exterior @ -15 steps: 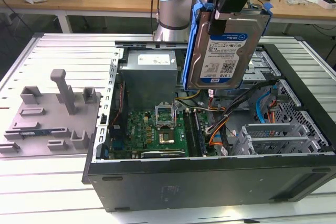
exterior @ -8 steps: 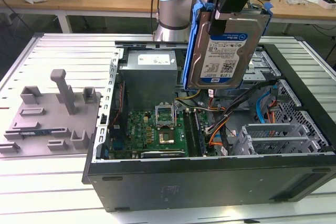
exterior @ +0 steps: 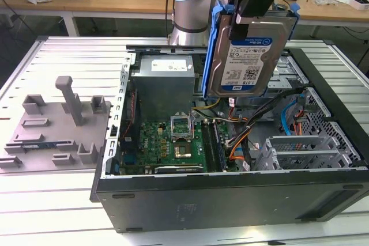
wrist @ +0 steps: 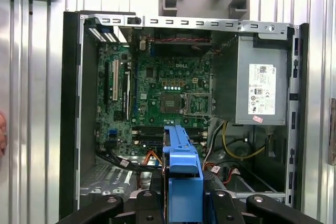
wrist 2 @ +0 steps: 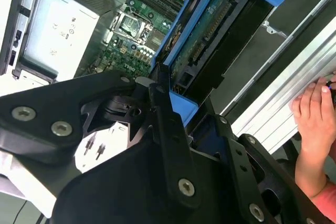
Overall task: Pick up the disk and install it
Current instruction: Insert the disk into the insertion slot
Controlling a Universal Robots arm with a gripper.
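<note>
Hand: the black hand (exterior: 253,15) is clamping the top edge of the disk (exterior: 245,56), its fingers (wrist 2: 157,103) squeezing the disk's flat faces from both sides.
Disk position: it is hanging upright in the air at the upper right of the exterior view, clear of everything beneath, with its labelled face showing toward the camera.
Disk underside: in the second wrist view the green circuit side (wrist 2: 207,40) is showing inside the blue frame.
Computer case (exterior: 230,194): it is lying open on the worktop (exterior: 57,211), directly below the disk.
Case contents: the green circuit board (exterior: 179,139) is sitting at the lower middle, and the grey power supply (exterior: 161,82) is sitting above it in the exterior view.
Drive cage (exterior: 300,151): it is sitting at the exterior view's right inside the case, beside orange and blue cables.
Grey fixture plate (exterior: 57,125): it is lying on the worktop at the exterior view's left, just beside the case.
Person: fingers (wrist 2: 315,108) and a pink sleeve (wrist 2: 325,203) are resting at the worktop's edge in the second wrist view, well apart from the disk.
</note>
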